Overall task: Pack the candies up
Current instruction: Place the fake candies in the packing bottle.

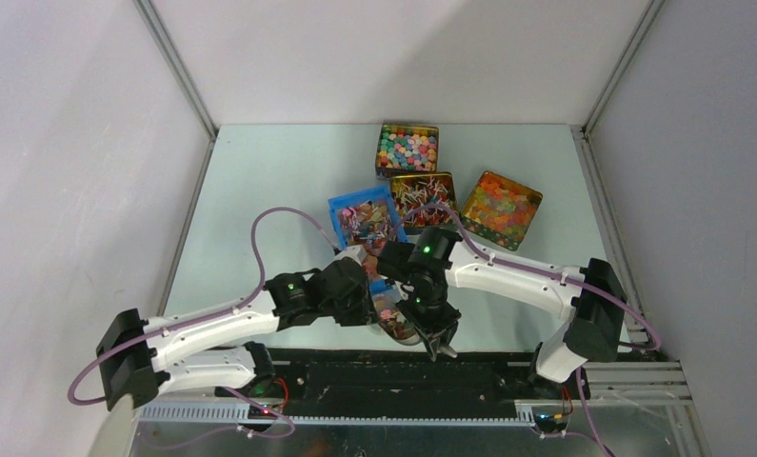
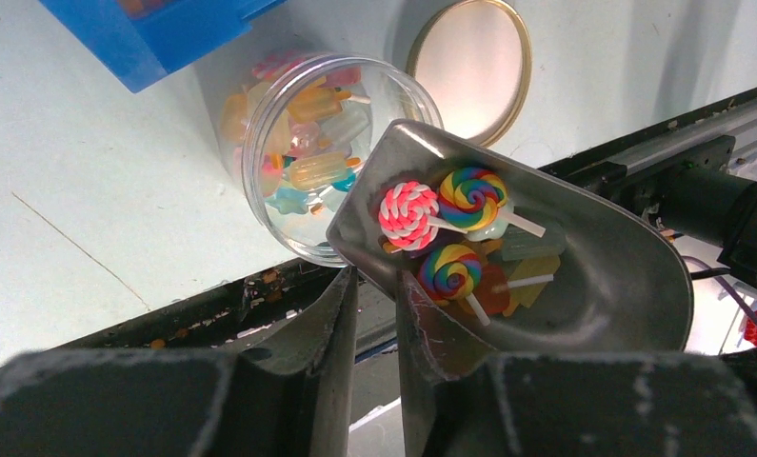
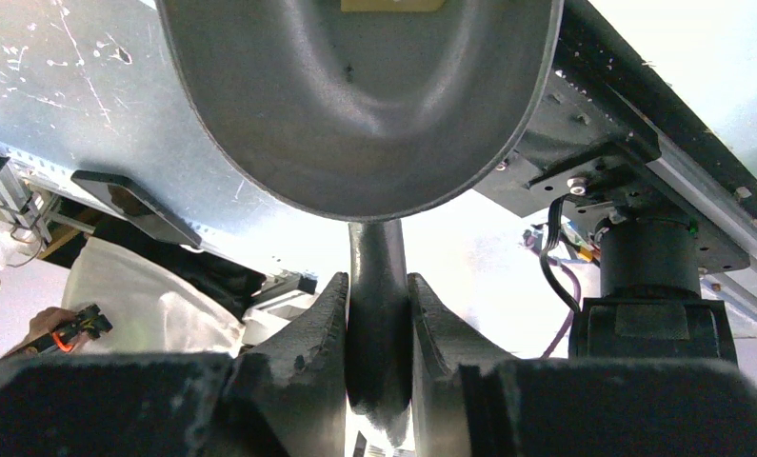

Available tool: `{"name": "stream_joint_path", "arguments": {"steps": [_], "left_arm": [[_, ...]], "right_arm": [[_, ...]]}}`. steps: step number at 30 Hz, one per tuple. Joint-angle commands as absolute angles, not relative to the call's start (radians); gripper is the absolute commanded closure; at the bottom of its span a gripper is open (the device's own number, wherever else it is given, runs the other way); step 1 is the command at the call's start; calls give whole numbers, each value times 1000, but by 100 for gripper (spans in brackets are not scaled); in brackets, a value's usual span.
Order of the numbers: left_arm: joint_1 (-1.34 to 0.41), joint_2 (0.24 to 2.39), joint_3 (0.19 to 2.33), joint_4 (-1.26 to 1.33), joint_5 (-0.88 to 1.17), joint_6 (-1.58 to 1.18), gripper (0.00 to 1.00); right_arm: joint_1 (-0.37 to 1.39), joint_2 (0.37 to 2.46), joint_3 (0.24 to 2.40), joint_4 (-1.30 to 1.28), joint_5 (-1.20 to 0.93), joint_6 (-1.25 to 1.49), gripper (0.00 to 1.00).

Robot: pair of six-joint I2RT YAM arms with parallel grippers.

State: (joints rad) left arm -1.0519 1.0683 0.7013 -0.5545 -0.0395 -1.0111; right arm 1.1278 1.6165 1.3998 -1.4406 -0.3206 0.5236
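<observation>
Scoop [image 2: 622, 286]: holds the candies [image 2: 450, 228], three swirl lollipops over flat pieces, with sticks pointing between 3 and 5 o'clock. Its lip overlaps the open jar [image 2: 248, 152], part-filled with ice-pop sweets, and hides the jar rim at 4 o'clock. The right fingers [image 3: 308, 333] clamp the scoop handle. The left fingers [image 2: 331, 324] stand narrowly apart; any grip cannot be told.

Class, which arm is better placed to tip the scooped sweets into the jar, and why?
Right. The right hand grips the scoop by its handle; its lip, with sweets behind it, is at the jar mouth. The left hand is near the jar, off the scoop.
</observation>
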Motion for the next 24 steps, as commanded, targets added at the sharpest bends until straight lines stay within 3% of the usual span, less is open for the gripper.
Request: {"name": "stream_joint_path", "arguments": {"steps": [1, 24], "left_arm": [[-1060, 1088, 734, -534, -21, -984, 75], [-1066, 1110, 761, -556, -30, -974, 85]], "right_arm": [[1124, 1598, 1445, -1445, -347, 525, 100], [1109, 1613, 1517, -1469, -324, 517, 100]]}}
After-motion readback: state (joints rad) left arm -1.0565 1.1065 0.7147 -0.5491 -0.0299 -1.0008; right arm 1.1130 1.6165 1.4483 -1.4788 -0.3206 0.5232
